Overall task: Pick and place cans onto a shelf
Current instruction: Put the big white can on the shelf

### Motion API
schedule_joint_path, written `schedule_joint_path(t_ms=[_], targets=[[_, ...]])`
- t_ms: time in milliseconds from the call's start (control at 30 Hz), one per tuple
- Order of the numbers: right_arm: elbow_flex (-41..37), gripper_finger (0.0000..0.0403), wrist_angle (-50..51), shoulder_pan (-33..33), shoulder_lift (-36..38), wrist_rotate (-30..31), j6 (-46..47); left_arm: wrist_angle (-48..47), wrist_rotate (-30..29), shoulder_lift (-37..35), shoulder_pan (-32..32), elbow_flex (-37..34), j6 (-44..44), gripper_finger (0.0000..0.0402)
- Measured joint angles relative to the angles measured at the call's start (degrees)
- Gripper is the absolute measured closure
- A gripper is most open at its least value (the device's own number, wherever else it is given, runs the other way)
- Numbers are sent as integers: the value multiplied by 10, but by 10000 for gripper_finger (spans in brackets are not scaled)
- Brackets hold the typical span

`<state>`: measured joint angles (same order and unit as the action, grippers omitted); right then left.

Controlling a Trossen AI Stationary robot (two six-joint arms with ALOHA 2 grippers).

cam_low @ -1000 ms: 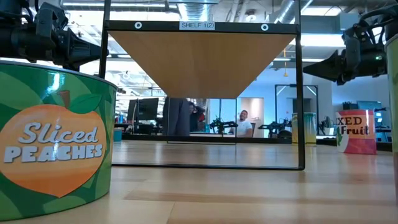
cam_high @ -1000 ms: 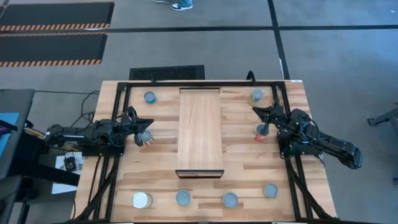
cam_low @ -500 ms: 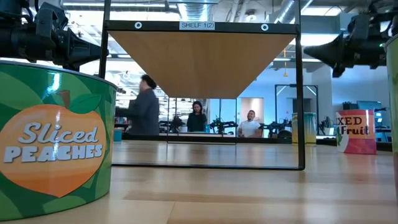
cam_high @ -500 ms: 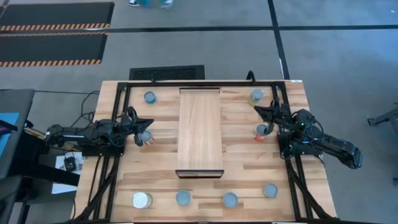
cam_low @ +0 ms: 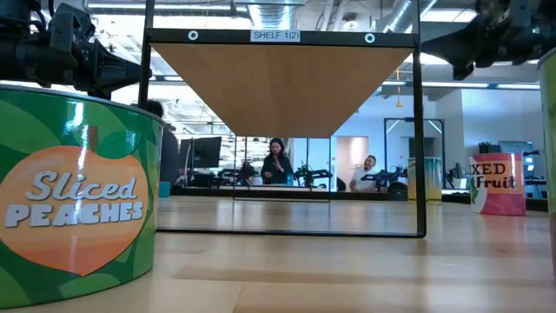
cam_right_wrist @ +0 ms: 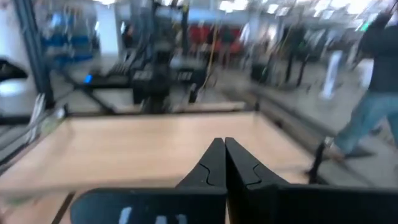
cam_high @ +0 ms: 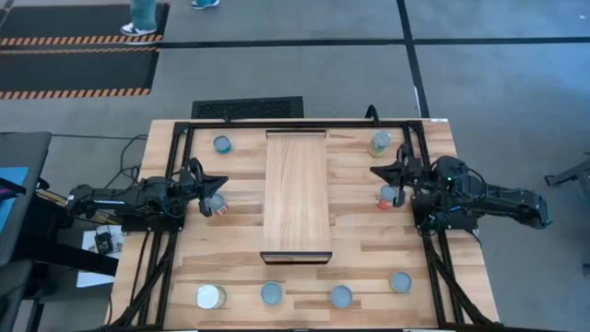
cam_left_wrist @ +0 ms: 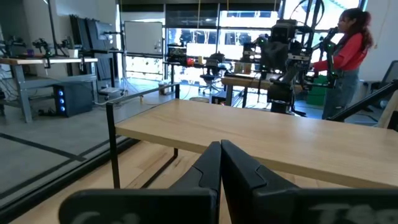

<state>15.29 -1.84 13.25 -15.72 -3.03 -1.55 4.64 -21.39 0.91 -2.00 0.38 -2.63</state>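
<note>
your shelf (cam_high: 297, 194) spans counter (cam_high: 359, 249) centre, 12 to 6 o'clock, top bare. left jaws (cam_high: 219, 191) clenched, empty, over red can (cam_high: 220, 207) at 9. right jaws (cam_high: 378, 173) clenched, empty, above red can (cam_high: 385, 197) at 3. open lanes both sides of shelf. four cans (cam_high: 273, 294) line 6 o'clock edge; two more (cam_high: 222, 144) at far corners.

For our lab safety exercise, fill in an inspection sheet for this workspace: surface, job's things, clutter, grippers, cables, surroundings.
Surface: wooden table, black frame.
Job's things: shelf bare; eight cans on the table, four in the near row, none shelved.
Clutter: nothing seen.
Grippers: left gripper and right gripper both shut, empty, above the table beside the shelf.
Cables: cables off the table's left edge.
Surroundings: hazard-striped mats; people beyond.
</note>
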Motion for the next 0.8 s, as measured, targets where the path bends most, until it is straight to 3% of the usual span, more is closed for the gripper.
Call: schedule_joint_path(t_ms=[300, 600, 800], targets=[[98, 396, 196, -57, -109, 62, 45, 0, -2, 0, 0, 0, 0, 402], [172, 396, 355, -119, -192, 131, 151, 0, -4, 0, 0, 0, 0, 401], [226, 396, 433, -125, -243, 171, 185, 0, -6, 0, 0, 0, 0, 402]])
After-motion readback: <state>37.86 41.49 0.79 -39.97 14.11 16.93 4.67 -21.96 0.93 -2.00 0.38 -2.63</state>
